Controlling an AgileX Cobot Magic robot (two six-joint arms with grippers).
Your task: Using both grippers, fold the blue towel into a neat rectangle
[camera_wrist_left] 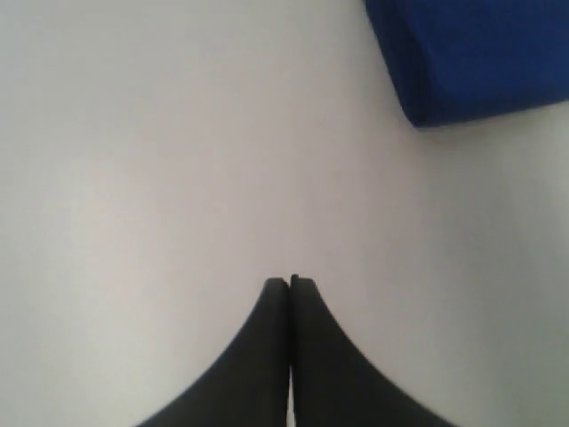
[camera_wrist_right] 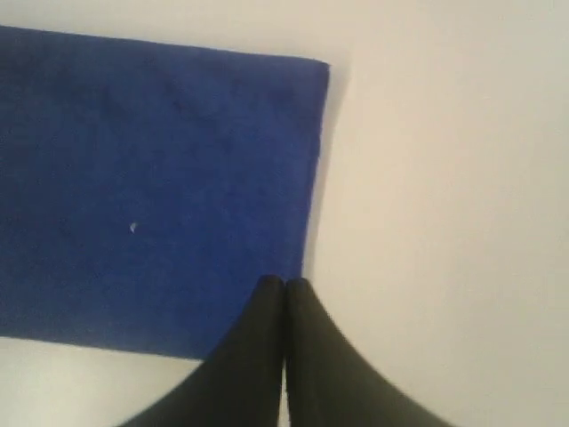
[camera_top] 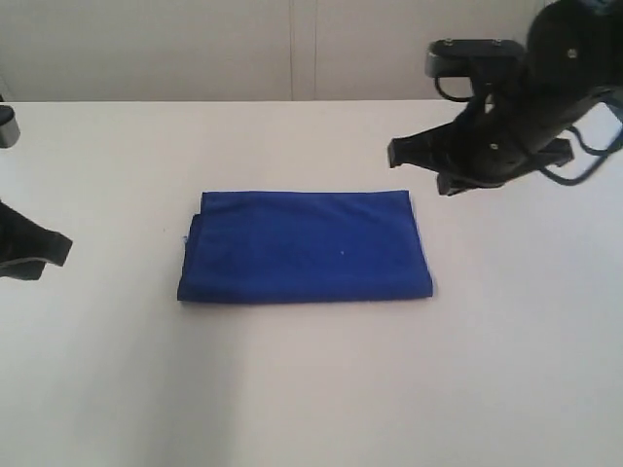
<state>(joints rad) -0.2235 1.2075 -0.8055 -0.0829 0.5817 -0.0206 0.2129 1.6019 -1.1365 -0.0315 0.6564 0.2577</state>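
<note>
Most of the left tool (camera_top: 39, 248) is cut off by the edge of the exterior view, where only a dark wedge shows. Its arm is out of sight. Beyond it a small grey rounded part (camera_top: 6, 126) is also cropped, and what it is cannot be told. The right arm's upper part runs out of the corner of that view. Both wrist views are soft. The left one catches a single corner of the blue towel (camera_wrist_left: 480, 53), and the right one loses the cloth's far side past its border. The lower layers of the fold are hidden under the top layer.

The surface (camera_top: 311, 389) is plain and off-white, and behind it stands a pale wall (camera_top: 195, 49) with a faint vertical seam.

The left tool (camera_wrist_left: 290, 283) has its two fingers pressed together with nothing between them. It is over bare surface, and the towel's corner lies ahead of its tips and off toward the right tool, well apart from it.

The right tool (camera_top: 417, 156) is likewise closed on itself and grips nothing. In its own camera the tips (camera_wrist_right: 284, 283) sit over the towel's short edge, near one corner, with the blue towel (camera_wrist_right: 160, 187) spreading ahead of them and to one side. From the exterior view it looks raised above the cloth, and it does not touch it.

The blue towel (camera_top: 307, 248) lies between the two tools as a flat folded rectangle, with a layer peeking out on the end toward the left tool. A tiny white speck (camera_top: 341, 253) sits on top.
</note>
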